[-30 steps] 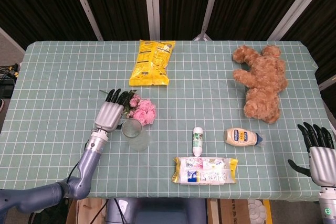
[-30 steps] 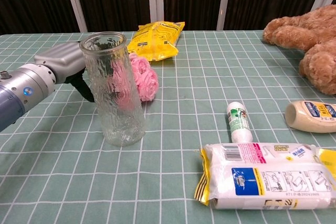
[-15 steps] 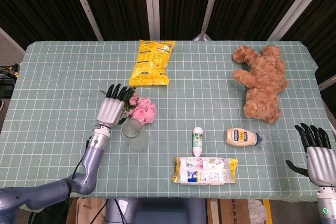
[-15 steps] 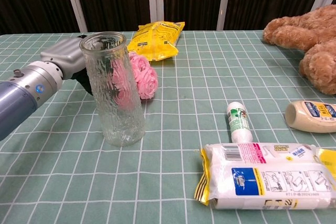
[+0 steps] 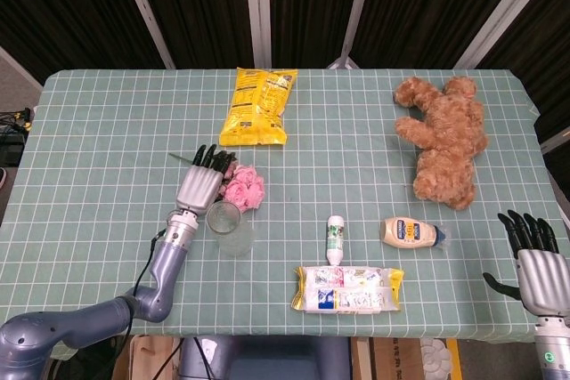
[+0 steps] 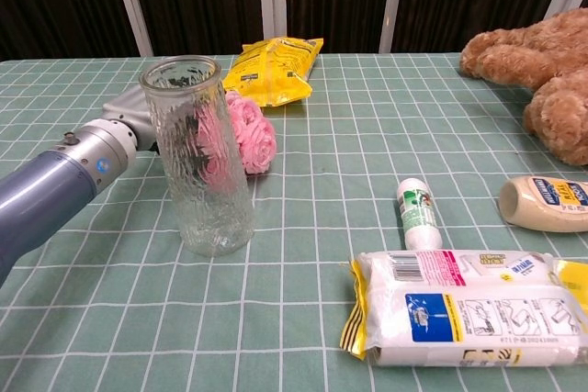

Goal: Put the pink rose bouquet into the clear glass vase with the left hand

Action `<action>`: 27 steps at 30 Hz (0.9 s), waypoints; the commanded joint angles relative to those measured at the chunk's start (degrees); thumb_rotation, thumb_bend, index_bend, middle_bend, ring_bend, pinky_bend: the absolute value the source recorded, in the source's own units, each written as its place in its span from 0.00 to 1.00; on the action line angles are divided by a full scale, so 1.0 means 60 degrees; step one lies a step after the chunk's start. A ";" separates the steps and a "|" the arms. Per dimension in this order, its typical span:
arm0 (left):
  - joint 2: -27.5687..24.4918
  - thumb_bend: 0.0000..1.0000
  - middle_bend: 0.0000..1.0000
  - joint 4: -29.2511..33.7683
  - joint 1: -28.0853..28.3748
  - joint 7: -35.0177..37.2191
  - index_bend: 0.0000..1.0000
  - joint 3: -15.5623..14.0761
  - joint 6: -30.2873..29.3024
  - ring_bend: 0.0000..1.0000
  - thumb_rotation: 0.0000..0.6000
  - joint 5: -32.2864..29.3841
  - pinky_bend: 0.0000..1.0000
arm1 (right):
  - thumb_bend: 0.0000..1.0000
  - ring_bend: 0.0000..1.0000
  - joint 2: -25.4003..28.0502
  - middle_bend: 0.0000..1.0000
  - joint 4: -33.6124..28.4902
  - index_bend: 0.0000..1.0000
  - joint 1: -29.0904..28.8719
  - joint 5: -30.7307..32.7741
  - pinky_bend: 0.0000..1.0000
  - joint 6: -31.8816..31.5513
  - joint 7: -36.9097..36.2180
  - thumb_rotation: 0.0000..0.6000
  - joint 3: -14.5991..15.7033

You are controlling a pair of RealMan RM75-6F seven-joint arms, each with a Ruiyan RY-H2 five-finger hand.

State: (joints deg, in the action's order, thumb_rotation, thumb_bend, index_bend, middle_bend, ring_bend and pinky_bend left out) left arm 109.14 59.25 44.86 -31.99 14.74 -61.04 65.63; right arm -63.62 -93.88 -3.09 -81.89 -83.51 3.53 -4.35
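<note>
The pink rose bouquet (image 5: 242, 188) lies on the table just behind the clear glass vase (image 5: 226, 224), which stands upright. My left hand (image 5: 200, 186) reaches flat over the bouquet's green stems, fingers stretched out and apart, touching the left side of the blooms without gripping them. In the chest view the vase (image 6: 200, 167) stands in front; the roses (image 6: 253, 135) show partly through the glass, and the left hand (image 6: 129, 112) is mostly hidden behind it. My right hand (image 5: 532, 260) hangs open over the table's near right corner, holding nothing.
A yellow chip bag (image 5: 256, 106) lies at the back centre and a brown teddy bear (image 5: 445, 140) at the back right. A small white bottle (image 5: 336, 239), a mayonnaise bottle (image 5: 410, 232) and a wipes pack (image 5: 347, 288) lie right of the vase.
My left hand has slid to the right, from beside the stems to over them against the roses. The right hand has sunk slightly. Vase and bouquet have stayed put.
</note>
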 commanded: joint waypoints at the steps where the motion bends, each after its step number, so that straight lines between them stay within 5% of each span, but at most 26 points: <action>1: 0.0285 0.33 0.23 -0.0441 0.0085 0.0186 0.18 -0.0054 -0.0053 0.04 1.00 0.0139 0.08 | 0.17 0.01 0.0020 0.11 -0.0007 0.12 0.0019 0.0011 0.00 -0.0026 -0.0034 1.00 -0.0006; 8: 0.0625 0.37 0.39 -0.1022 0.0170 0.0332 0.25 -0.0057 -0.0460 0.21 1.00 0.0469 0.28 | 0.17 0.01 0.0049 0.11 -0.0032 0.12 0.0039 0.0007 0.00 -0.0044 -0.0065 1.00 0.0002; 19: 0.0558 0.45 0.46 -0.0978 0.0014 -0.0017 0.37 0.0102 -0.1424 0.27 1.00 0.0728 0.31 | 0.17 0.01 0.0138 0.11 -0.0101 0.12 0.0087 -0.0052 0.00 -0.0116 -0.0211 1.00 0.0016; 27: -0.0510 0.45 0.46 -0.0017 -0.0443 0.0143 0.39 0.0272 -0.1735 0.27 1.00 0.0654 0.31 | 0.17 0.01 0.0205 0.11 -0.0149 0.12 0.0096 -0.0076 0.00 -0.0090 -0.0337 1.00 0.0037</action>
State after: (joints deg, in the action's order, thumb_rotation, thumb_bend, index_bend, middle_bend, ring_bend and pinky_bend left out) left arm 107.85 57.43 43.18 -31.92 16.05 -70.74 69.55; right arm -62.39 -94.77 -2.52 -82.34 -84.05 1.51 -4.13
